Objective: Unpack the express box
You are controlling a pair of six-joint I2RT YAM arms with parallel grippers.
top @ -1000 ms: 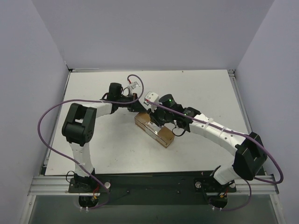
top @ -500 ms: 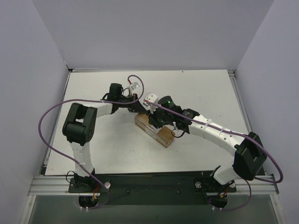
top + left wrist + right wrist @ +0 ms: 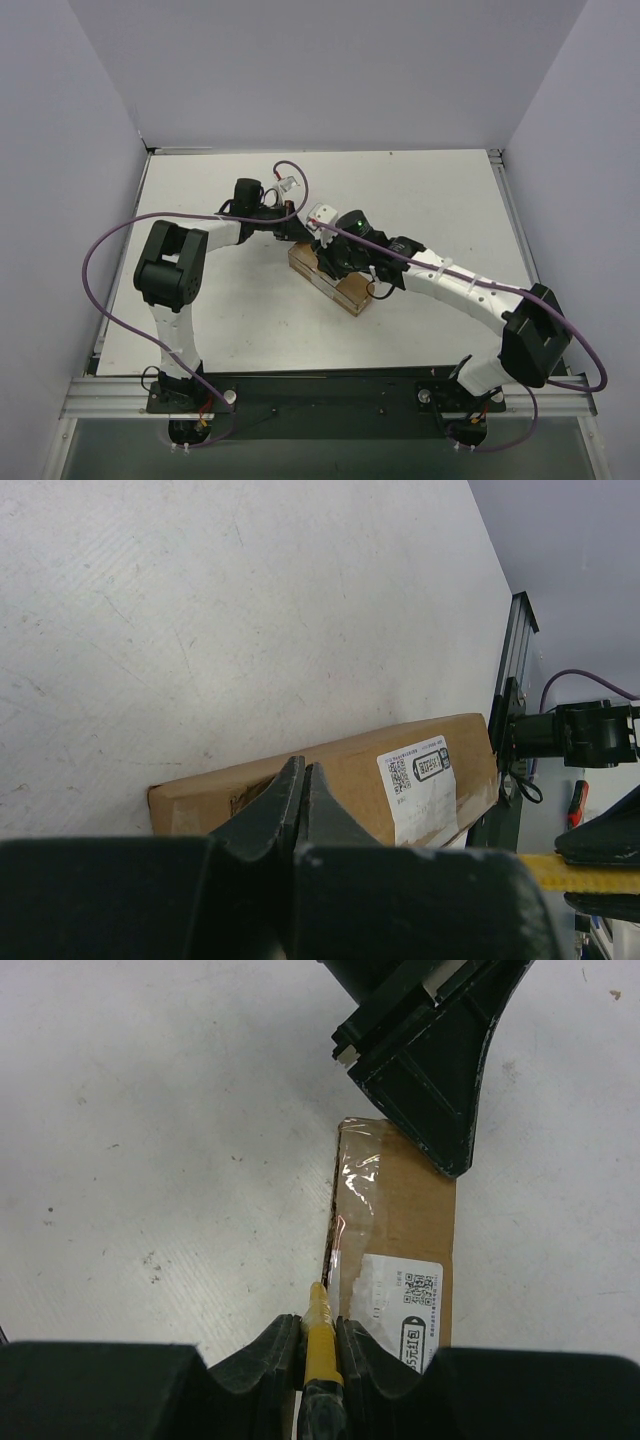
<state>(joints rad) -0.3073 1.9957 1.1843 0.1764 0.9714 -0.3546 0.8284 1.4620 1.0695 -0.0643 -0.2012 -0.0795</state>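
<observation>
While the express box (image 3: 352,292) is sitting taped at the centre of the top view, you are pinching a yellow utility knife (image 3: 317,1315) in your right gripper (image 3: 320,1345) at its seam and apparently steadying it with your pressed-together left gripper (image 3: 300,780), so most of the cutting and all the emptying are awaiting you.

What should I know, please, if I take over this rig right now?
Left gripper: jaws shut and empty, tips at the far end of the express box, seemingly bracing it.
Right gripper: shut on the yellow utility knife, blade tip at the taped seam along the box's long edge.
Box: flat in the middle of the table, label up, closed.
Done: a dark slit runs along the seam beyond the blade tip, so the tape looks partly cut.
Left: finish the cut, lift the flaps, take out the contents.
</observation>
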